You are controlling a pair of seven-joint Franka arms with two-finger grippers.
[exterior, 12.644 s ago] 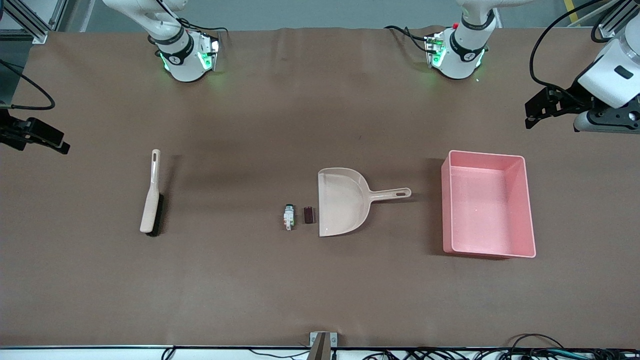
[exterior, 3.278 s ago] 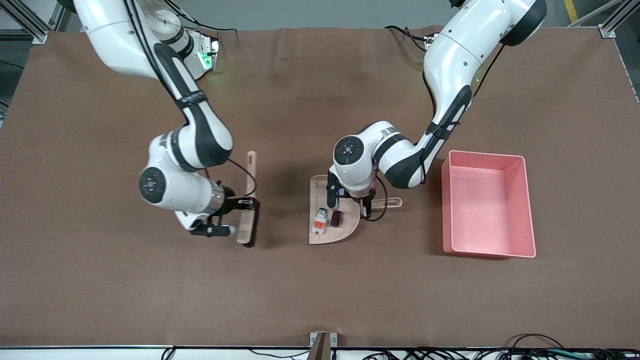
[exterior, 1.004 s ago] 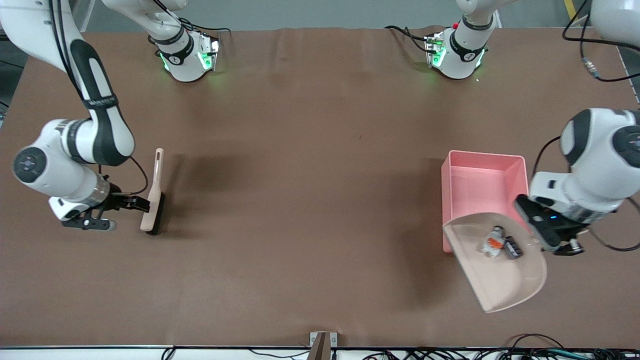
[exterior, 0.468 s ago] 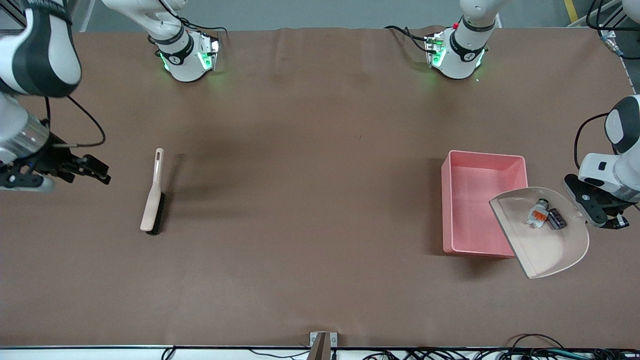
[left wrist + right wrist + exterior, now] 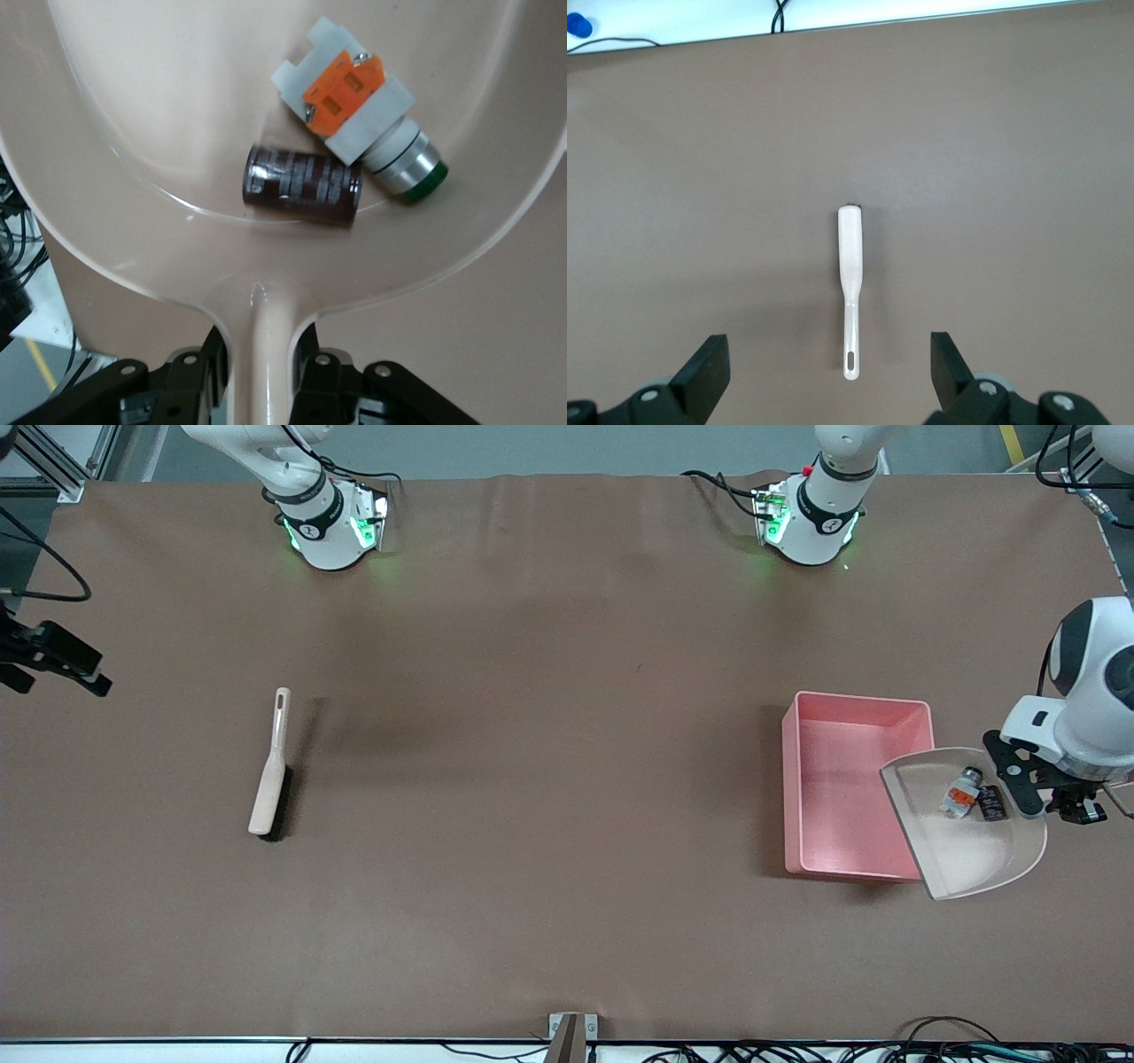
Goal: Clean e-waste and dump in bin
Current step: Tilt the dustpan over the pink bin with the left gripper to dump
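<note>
- Brown cloth covers the bench [image 5: 549, 797] from end to end, and the two arm bases stand along its edge farthest from the front camera.
- At the right arm's end of the bench, the right end effector [image 5: 53, 660] hangs in the air at the edge of the front view; its fingers [image 5: 709, 367] stand wide apart with nothing between them.
- A brush [image 5: 270, 766] lies flat on the cloth toward that same end, bristles dark along one side, its handle pointing toward the bases; the right wrist view looks down on it from well above.
- Toward the left arm's end sits the bin [image 5: 811, 797], a pink tub with tall walls, upright on the cloth.
- A beige dustpan [image 5: 961, 850] is held in the air, its open lip over the bin's wall nearest the left arm's end of the bench, the rest of it over the cloth beside the bin.
- Both pieces of e-waste lie in the dustpan, touching each other close to the handle: the white piece [image 5: 959, 797] with its orange patch and green tip, and the dark maroon block [image 5: 990, 803].
- Left end effector [image 5: 1032, 797] is clamped tight on the dustpan's handle [image 5: 264, 354], one finger on each side of it.
</note>
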